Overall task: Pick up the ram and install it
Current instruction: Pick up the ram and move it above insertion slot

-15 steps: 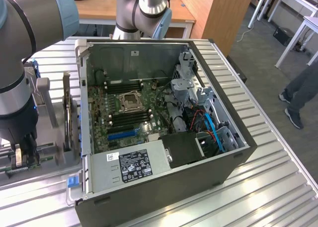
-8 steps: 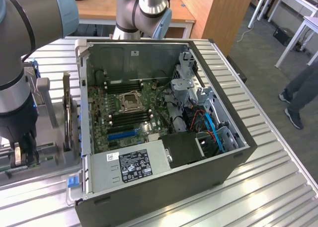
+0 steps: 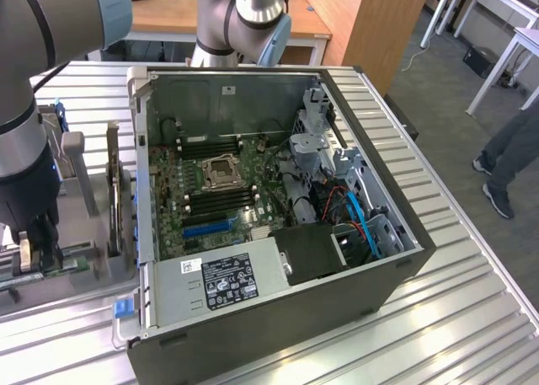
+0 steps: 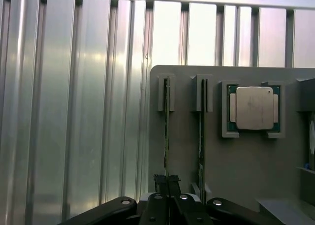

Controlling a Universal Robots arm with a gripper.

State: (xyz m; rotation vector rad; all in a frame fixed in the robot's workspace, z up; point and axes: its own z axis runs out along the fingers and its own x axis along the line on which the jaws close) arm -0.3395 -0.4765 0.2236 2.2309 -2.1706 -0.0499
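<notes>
The ram [image 4: 166, 131] stands on edge in a slot of the grey holder [image 4: 236, 176], a thin green strip seen from above. My gripper [image 4: 167, 181] sits over one end of it, its two dark fingers shut on the stick's top edge. In the exterior view my gripper [image 3: 35, 252] is low over the holder [image 3: 88, 233] at the exterior view's left, with the green ram [image 3: 66, 269] showing beside the fingers. The open computer case [image 3: 396, 267] lies beside the holder, with its motherboard [image 3: 173, 191] and black memory slots [image 3: 221, 201] exposed.
A second green stick [image 4: 202, 131] stands in the neighbouring slot. A processor chip [image 4: 253, 108] rests in a square pocket of the holder. Inside the case are a power supply [image 3: 221, 280] and blue cables [image 3: 358, 212]. A person's legs [image 3: 509, 153] stand at the exterior view's right.
</notes>
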